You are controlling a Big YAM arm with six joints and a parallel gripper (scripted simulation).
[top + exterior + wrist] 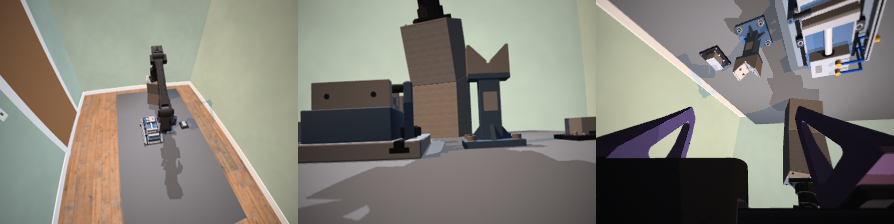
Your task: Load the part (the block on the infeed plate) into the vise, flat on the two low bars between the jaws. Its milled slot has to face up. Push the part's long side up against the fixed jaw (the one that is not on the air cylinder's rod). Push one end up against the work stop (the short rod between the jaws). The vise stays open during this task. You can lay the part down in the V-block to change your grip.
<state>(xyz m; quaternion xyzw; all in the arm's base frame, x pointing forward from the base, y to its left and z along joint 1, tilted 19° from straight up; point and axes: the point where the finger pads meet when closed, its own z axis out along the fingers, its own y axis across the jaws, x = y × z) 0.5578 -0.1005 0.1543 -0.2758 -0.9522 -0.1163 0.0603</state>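
The part (pixel 184 124) (pixel 582 125) (pixel 715 60) is a small pale block on the dark infeed plate (pixel 578 137) (pixel 727 62). Its slot is too small to make out. The vise (pixel 152 133) (pixel 350 125) stands on the other side of the V-block, its jaws apart; the wrist view shows the cylinder's rod (pixel 828 42). The work stop (pixel 397 88) shows as a short dark rod beside a blue post. My gripper (pixel 745 112) is open and empty, high above the table and tilted, with the part well beyond its fingertips in the wrist view.
The V-block (pixel 487 69) (pixel 747 66) stands on a tall blue post between the vise and the infeed plate. My arm hides most of it in the top view. The arm's box-shaped pedestal (pixel 153 92) (pixel 434 107) (pixel 793 140) is at the back. Blue hoses (pixel 859 62) run beside the vise.
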